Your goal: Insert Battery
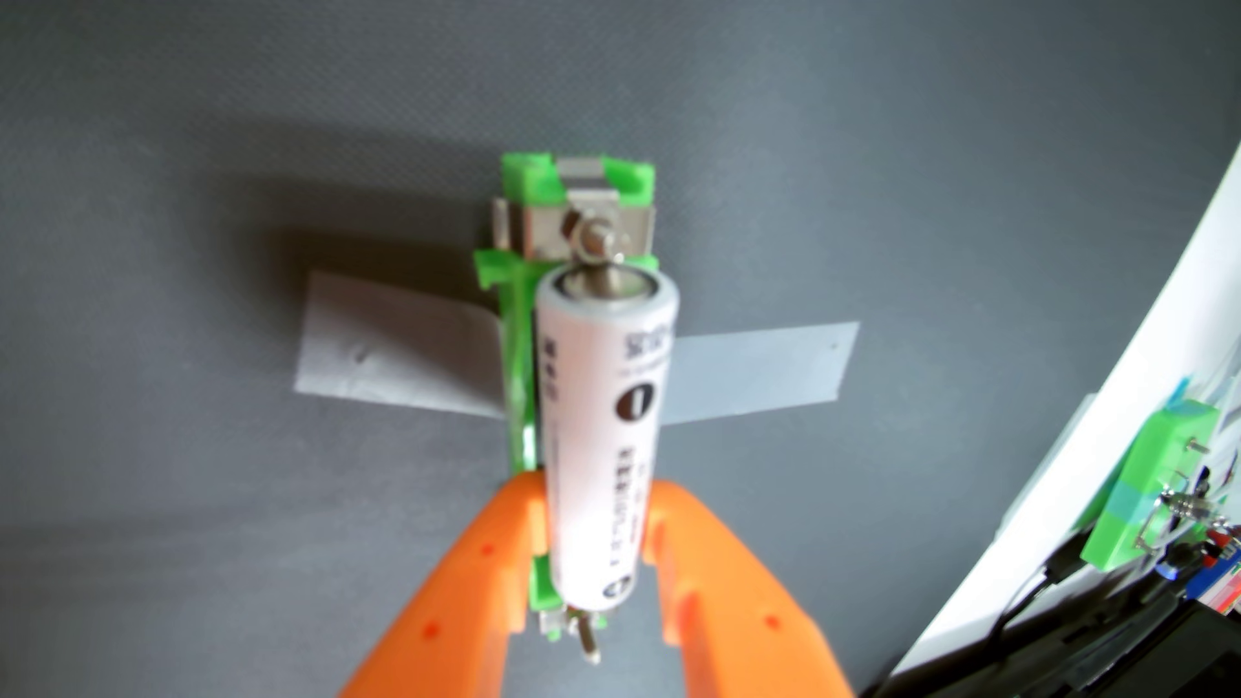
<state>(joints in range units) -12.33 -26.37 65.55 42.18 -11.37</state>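
A white cylindrical battery (604, 403) with dark print lies lengthwise over a green battery holder (520, 376) taped to the grey mat. Its far end, with the metal cap, sits just below the holder's far metal contact and screw (591, 231). The holder's near end, with another screw (587, 644), shows beneath the battery's near end. My orange gripper (594, 486) comes in from the bottom edge. Its two fingers press against either side of the battery's near half, shut on it. Whether the battery rests fully down in the holder cannot be told.
Grey tape strips (396, 356) stick out on both sides of the holder and pin it to the mat. At the right edge is a white board (1074, 376) with a second green holder (1155, 483), and below it black cables (1047, 590).
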